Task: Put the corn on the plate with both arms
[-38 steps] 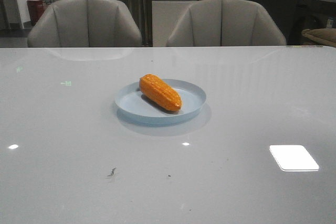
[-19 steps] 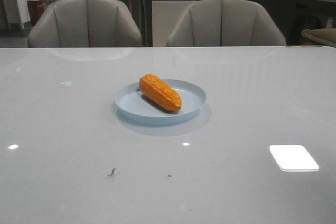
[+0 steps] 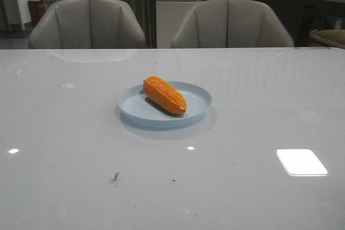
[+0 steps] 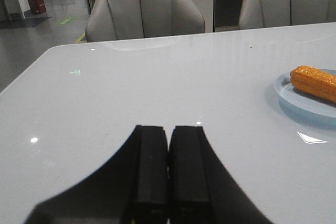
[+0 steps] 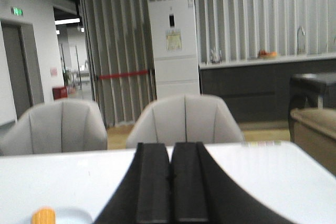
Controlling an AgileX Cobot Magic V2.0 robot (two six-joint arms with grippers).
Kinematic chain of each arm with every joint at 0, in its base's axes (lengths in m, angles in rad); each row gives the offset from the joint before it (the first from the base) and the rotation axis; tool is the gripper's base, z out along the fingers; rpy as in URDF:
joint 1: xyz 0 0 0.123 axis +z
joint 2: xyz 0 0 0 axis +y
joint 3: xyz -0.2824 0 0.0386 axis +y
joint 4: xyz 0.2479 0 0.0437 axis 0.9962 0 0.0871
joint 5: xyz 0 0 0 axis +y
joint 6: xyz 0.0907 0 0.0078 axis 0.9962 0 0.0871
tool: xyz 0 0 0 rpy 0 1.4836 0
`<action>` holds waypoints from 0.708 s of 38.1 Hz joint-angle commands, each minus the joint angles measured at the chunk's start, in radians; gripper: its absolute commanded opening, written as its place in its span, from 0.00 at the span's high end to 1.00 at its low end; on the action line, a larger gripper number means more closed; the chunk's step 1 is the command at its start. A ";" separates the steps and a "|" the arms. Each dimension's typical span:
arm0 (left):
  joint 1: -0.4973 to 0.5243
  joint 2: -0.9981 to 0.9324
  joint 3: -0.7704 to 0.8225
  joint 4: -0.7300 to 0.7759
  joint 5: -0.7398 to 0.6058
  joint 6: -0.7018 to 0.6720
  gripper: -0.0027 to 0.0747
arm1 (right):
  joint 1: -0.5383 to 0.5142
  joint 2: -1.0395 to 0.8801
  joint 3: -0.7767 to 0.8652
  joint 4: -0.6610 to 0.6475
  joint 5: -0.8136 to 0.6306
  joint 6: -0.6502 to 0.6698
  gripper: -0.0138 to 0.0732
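Observation:
The orange corn [image 3: 164,95] lies on the pale blue plate [image 3: 200,107] in the middle of the white table, its tapered end toward the front right. No arm shows in the front view. In the left wrist view my left gripper [image 4: 169,128] is shut and empty over the table, with the corn [image 4: 315,82] and plate [image 4: 294,101] off to one side. In the right wrist view my right gripper [image 5: 170,145] is shut and empty, raised and level; one end of the corn [image 5: 43,216] and the plate [image 5: 71,216] show at the frame's edge.
Two grey chairs [image 3: 87,22] [image 3: 232,23] stand behind the table's far edge. A bright window reflection [image 3: 301,161] lies on the table at the front right. Small dark specks [image 3: 115,176] mark the front of the table.

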 commanded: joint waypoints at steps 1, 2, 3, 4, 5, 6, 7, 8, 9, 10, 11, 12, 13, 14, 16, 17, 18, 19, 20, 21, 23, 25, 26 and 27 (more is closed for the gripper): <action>0.001 -0.020 0.038 -0.007 -0.081 -0.011 0.84 | 0.000 -0.018 0.041 0.000 -0.095 -0.001 0.76; 0.001 -0.020 0.038 -0.007 -0.081 -0.011 0.84 | 0.000 -0.018 0.068 0.000 -0.097 -0.001 0.76; 0.001 -0.020 0.038 -0.007 -0.081 -0.011 0.84 | 0.000 -0.018 0.089 0.000 -0.098 -0.001 0.76; 0.001 -0.020 0.038 -0.007 -0.081 -0.011 0.84 | 0.000 -0.018 0.116 0.000 -0.099 -0.001 0.76; 0.001 -0.020 0.038 -0.007 -0.081 -0.011 0.84 | 0.000 -0.018 0.136 0.000 -0.102 -0.001 0.76; 0.001 -0.020 0.038 -0.007 -0.081 -0.011 0.84 | 0.000 -0.018 0.135 0.000 -0.049 -0.001 0.76; 0.001 -0.020 0.038 -0.007 -0.081 -0.011 0.84 | 0.000 -0.018 0.133 0.000 -0.026 -0.001 0.76; 0.001 -0.020 0.038 -0.007 -0.081 -0.011 0.84 | 0.000 -0.018 0.134 0.000 -0.010 -0.001 0.76; 0.001 -0.020 0.038 -0.007 -0.081 -0.011 0.84 | 0.000 -0.018 0.134 0.000 0.008 -0.001 0.76; 0.001 -0.020 0.038 -0.007 -0.081 -0.011 0.84 | 0.000 -0.018 0.134 0.000 0.024 -0.001 0.76; 0.001 -0.020 0.038 -0.007 -0.081 -0.011 0.84 | 0.000 -0.018 0.134 0.000 0.036 -0.001 0.76; 0.001 -0.020 0.038 -0.007 -0.081 -0.011 0.84 | 0.000 -0.018 0.134 0.000 0.036 -0.001 0.76; 0.001 -0.020 0.038 -0.007 -0.081 -0.011 0.84 | 0.000 -0.018 0.134 0.000 0.052 -0.001 0.76; 0.001 -0.020 0.038 -0.007 -0.081 -0.011 0.84 | 0.000 -0.018 0.134 0.000 0.053 -0.001 0.76; 0.001 -0.020 0.038 -0.007 -0.081 -0.011 0.84 | 0.000 -0.018 0.134 0.000 0.053 -0.001 0.76; 0.001 -0.020 0.038 -0.007 -0.081 -0.011 0.84 | 0.000 -0.018 0.134 0.000 0.053 -0.001 0.76; 0.001 -0.020 0.038 -0.007 -0.081 -0.011 0.84 | 0.000 -0.018 0.134 0.000 0.053 -0.001 0.76; 0.001 -0.020 0.038 -0.007 -0.081 -0.011 0.84 | 0.000 -0.018 0.134 0.000 0.053 -0.001 0.76; 0.001 -0.020 0.038 -0.007 -0.081 -0.011 0.84 | 0.000 -0.018 0.134 0.000 0.053 -0.001 0.76; 0.001 -0.020 0.038 -0.007 -0.081 -0.011 0.84 | 0.000 -0.018 0.134 0.000 0.053 -0.001 0.76; 0.001 -0.020 0.038 -0.007 -0.081 -0.011 0.84 | 0.000 -0.018 0.134 0.000 0.053 -0.001 0.76; 0.001 -0.020 0.038 -0.007 -0.081 -0.011 0.84 | 0.000 -0.018 0.134 0.000 0.053 -0.001 0.76; 0.001 -0.020 0.038 -0.007 -0.081 -0.011 0.84 | 0.000 -0.018 0.134 0.000 0.053 -0.001 0.76; 0.001 -0.020 0.038 -0.007 -0.081 -0.011 0.84 | 0.000 -0.018 0.134 0.000 0.053 -0.001 0.76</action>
